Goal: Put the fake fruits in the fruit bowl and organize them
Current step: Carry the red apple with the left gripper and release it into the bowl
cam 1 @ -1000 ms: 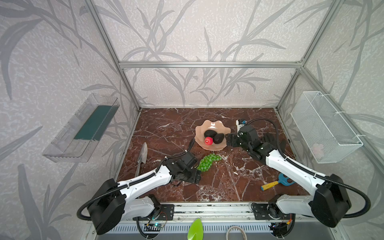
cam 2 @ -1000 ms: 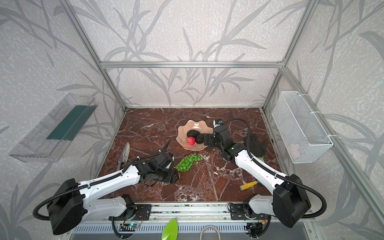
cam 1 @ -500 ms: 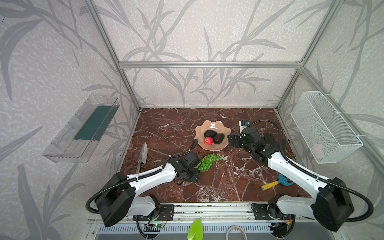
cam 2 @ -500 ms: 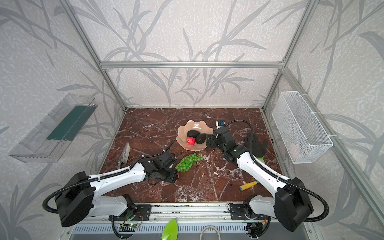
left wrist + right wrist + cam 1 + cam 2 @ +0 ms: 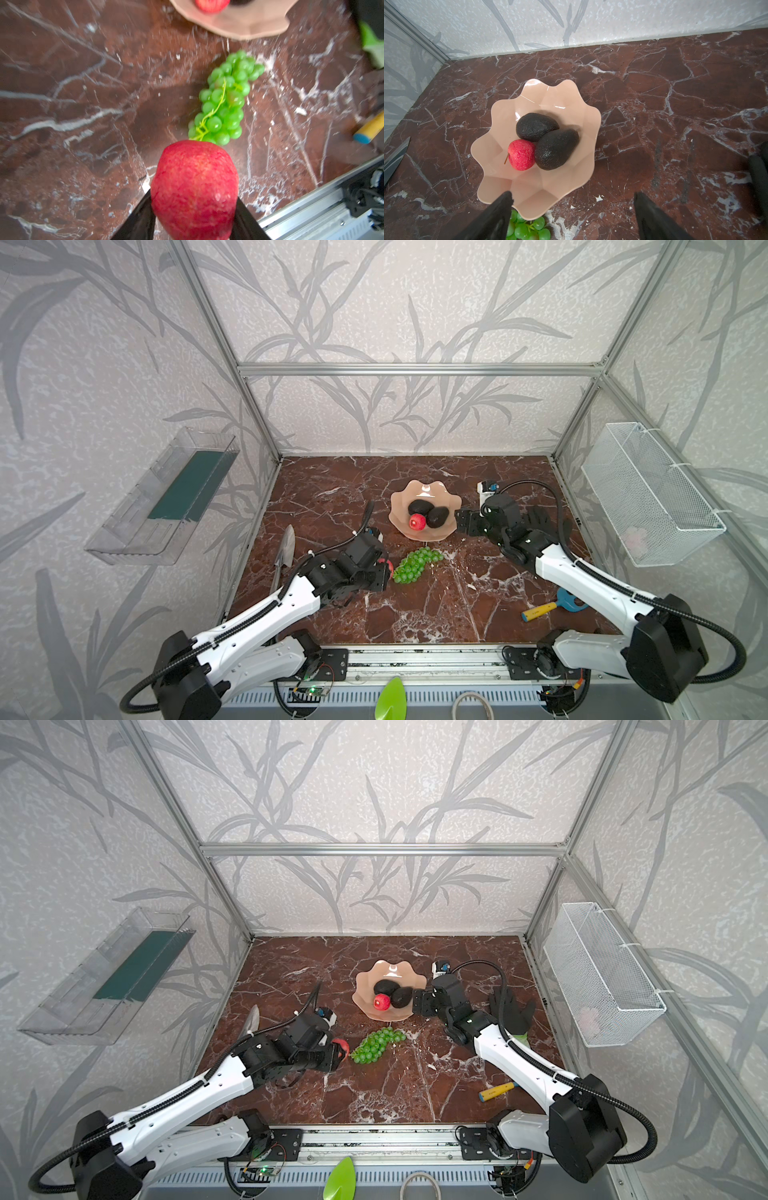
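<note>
the left gripper (image 5: 337, 1053) clenches a small red textured fruit (image 5: 195, 187) near the glossy scalloped peach-pink bowl (image 5: 550, 97); the right gripper (image 5: 462, 523) gapes empty just beside that bowl.

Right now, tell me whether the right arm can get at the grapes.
Probably yes. The right gripper is open and empty beside the bowl, and the grapes lie on bare marble nearby; only the bowl's near rim to skirt.

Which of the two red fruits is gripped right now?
The red fruit clamped in the left gripper, beside the grapes; the other red fruit lies free in the bowl.
</note>
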Robot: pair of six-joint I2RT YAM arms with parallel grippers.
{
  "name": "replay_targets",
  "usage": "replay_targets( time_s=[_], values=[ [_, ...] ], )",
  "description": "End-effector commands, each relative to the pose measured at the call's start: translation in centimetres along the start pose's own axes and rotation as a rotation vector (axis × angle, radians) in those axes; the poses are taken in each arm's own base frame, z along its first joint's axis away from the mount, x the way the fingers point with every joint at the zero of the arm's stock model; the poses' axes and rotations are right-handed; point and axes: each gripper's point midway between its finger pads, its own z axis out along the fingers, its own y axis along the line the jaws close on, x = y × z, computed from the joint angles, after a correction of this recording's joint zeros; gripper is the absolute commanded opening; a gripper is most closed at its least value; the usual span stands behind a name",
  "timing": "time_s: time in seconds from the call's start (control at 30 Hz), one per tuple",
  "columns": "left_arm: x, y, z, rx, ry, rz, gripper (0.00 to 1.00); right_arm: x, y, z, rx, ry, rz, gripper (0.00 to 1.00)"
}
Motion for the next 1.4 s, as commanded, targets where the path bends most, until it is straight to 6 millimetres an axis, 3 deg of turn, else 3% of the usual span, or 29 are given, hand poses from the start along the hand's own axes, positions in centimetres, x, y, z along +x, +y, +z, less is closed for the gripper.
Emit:
replay_targets(
  time_s=[0.0, 0.17, 0.27, 0.47, 0.6, 0.8, 1.17, 1.37],
  values=[
    [-3.4, 0.4, -0.3, -0.011, -0.063, 0.004, 0.53, -0.4, -0.2, -0.6, -0.005, -0.024, 0.019, 0.91],
    [-9.5, -1.0, 1.2, 0.060, -0.125, -0.001, 0.53, -0.1, -0.3, -1.1, -0.010, -0.016, 0.022, 0.91],
    [-12.1, -1.9, 2.9, 0.074, -0.123, 0.023, 0.53, 0.1, -0.5, -1.6, -0.006, -0.016, 0.022, 0.91],
    [-15.5, -1.4, 7.4, 0.057, -0.094, -0.013, 0.52, 0.7, -1.2, -2.3, 0.012, -0.013, 0.027, 0.91],
    [-16.0, -0.3, 10.3, 0.008, -0.049, -0.022, 0.52, 0.9, -1.3, -2.5, 0.014, -0.009, 0.026, 0.91],
    [-16.9, -0.2, 13.6, 0.021, -0.017, -0.047, 0.52, 0.6, -1.6, -2.8, 0.028, -0.013, 0.015, 0.91],
    [-16.6, -0.1, 17.2, 0.015, 0.062, -0.061, 0.52, 0.2, -1.6, -2.7, 0.031, -0.015, 0.012, 0.91],
    [-16.1, -0.1, 17.9, 0.014, 0.099, -0.074, 0.55, 0.1, -1.6, -2.7, 0.030, -0.014, 0.006, 0.91]
  ],
)
